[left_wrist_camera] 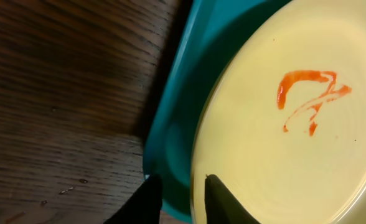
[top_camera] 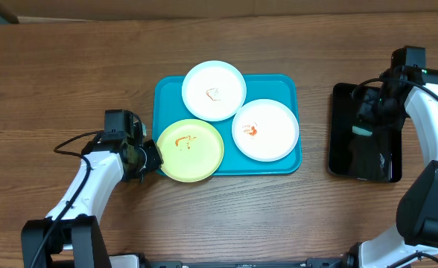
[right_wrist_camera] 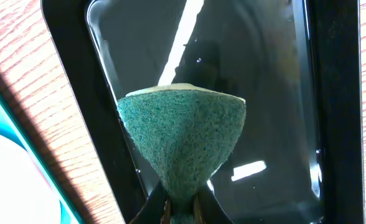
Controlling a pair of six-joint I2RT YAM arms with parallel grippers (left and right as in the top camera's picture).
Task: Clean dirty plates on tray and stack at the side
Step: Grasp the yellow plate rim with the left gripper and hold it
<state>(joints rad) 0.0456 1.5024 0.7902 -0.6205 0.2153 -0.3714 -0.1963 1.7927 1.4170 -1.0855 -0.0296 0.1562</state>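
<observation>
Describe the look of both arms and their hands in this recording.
The left arm and right arm share white tubular links, black joints and loose black cables. The left hand and right hand are black, each with two dark tapered fingers.

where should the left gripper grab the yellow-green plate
Pinch the yellow-green plate by its thin left rim, where it lies over the corner of the turquoise tray. Come in low from the left with the left gripper, one finger above, one below; the plate is too shallow and wide elsewhere.

free: table strip [top_camera: 314, 126] between tray [top_camera: 284, 84] and black tray [top_camera: 342, 149] | blocked: plates [top_camera: 214, 90] crowd tray (yellow one overhangs rim)
</observation>
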